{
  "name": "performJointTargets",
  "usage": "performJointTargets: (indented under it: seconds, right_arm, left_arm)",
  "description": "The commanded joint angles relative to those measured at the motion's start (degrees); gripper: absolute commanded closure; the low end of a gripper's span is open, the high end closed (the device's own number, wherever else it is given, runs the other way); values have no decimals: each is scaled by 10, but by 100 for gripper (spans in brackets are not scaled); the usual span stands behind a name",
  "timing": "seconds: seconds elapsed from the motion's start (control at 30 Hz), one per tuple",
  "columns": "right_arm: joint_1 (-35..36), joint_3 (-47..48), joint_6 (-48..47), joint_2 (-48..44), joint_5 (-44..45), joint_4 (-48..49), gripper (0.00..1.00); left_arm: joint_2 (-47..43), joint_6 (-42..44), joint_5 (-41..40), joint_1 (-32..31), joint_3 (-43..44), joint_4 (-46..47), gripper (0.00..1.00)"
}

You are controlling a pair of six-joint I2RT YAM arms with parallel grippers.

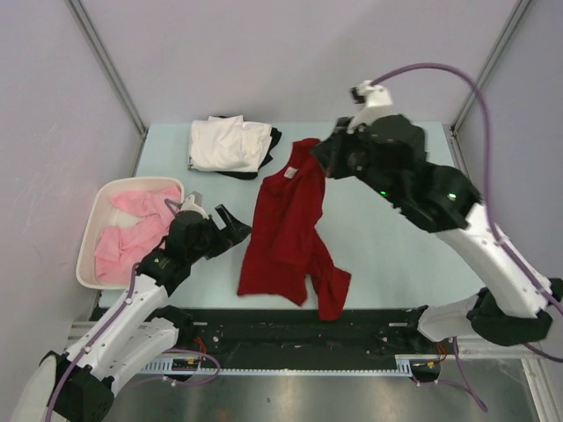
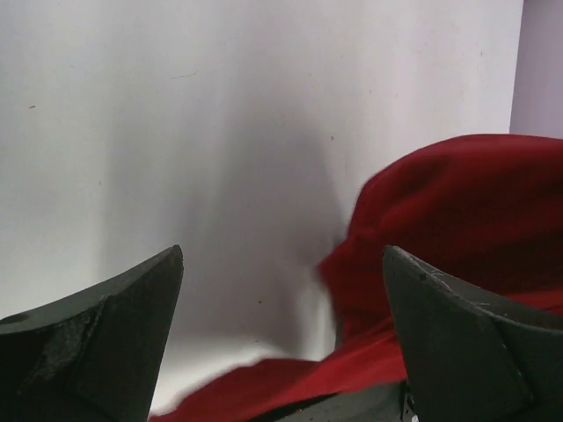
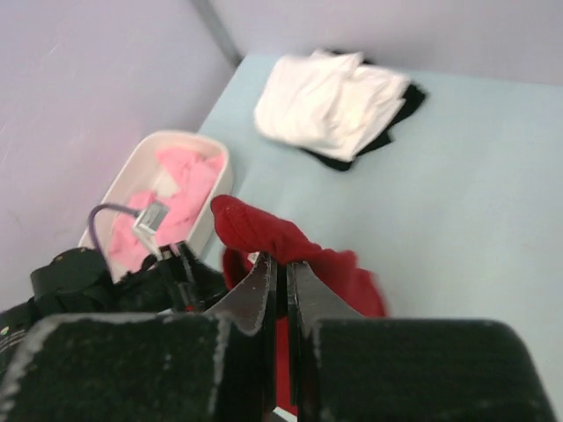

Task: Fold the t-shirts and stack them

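Note:
A dark red t-shirt [image 1: 286, 233] hangs stretched from its top edge down to the table's front. My right gripper [image 1: 324, 158] is shut on the shirt's top edge and holds it up; in the right wrist view the red cloth [image 3: 264, 230] bunches over the closed gripper [image 3: 281, 264]. My left gripper [image 1: 236, 224] is open and empty just left of the shirt; in the left wrist view [image 2: 281, 264] the red cloth [image 2: 457, 211] lies ahead and to the right. A folded white t-shirt [image 1: 227, 143] lies on a black one [image 1: 271, 141] at the back. Pink t-shirts [image 1: 136, 224] sit in the basket.
A white plastic basket [image 1: 92, 224] stands at the table's left edge, also in the right wrist view [image 3: 211, 180]. The folded white and black stack shows there too [image 3: 330, 105]. Metal frame posts rise at the back corners.

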Motion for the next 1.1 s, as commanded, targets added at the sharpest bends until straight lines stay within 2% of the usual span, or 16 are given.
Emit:
performJointTargets:
  seconds: [0.0, 0.03, 0.1, 0.13, 0.27, 0.33, 0.37, 0.47, 0.5, 0.57, 0.6, 0.67, 0.7, 0.93, 1.07]
  right_arm:
    - [-40, 6, -10, -60, 114, -108, 100]
    - [-112, -38, 6, -85, 109, -116, 100]
    - [-192, -97, 20, -112, 99, -125, 100]
    - [-250, -170, 22, -128, 93, -126, 100]
    - [-313, -327, 20, -202, 159, -133, 100]
    - [-314, -361, 21, -213, 215, -149, 100]
    - [-315, -378, 27, -216, 228, -154, 60]
    - [-314, -357, 25, -223, 226, -146, 1]
    - [-314, -349, 19, -233, 200, -131, 0]
    - [-310, -343, 11, -239, 89, -65, 0]
    - [-304, -337, -3, -224, 4, -43, 0]
    - [-287, -326, -10, -185, -56, -23, 0]
    - [-257, -320, -20, -140, -96, -18, 0]
    - [-131, -302, -44, 63, -129, 60, 0]
    - [-116, -281, -57, 158, -155, 99, 1]
  left_arm:
    - [-16, -8, -2, 3, 18, -10, 0]
    - [-17, -7, -1, 3, 21, -10, 0]
    - [-18, -8, 3, 3, 21, -10, 0]
    - [-17, -8, 4, 4, 22, -10, 0]
    - [-20, -3, 3, 4, 21, -11, 0]
    - [-16, -3, 3, 4, 19, -11, 0]
    - [-14, -3, 5, 4, 19, -9, 0]
    - [-4, -1, 10, 4, 18, 0, 0]
    - [3, -1, 11, 3, 19, 1, 0]
    - [8, -1, 13, 4, 20, 7, 0]
    - [11, -3, 16, 4, 19, 10, 0]
    - [13, -4, 18, 4, 20, 12, 0]
    - [15, -4, 16, 4, 21, 10, 0]
    - [11, -7, 9, 4, 26, 3, 0]
    - [0, -10, 11, 4, 23, 0, 0]
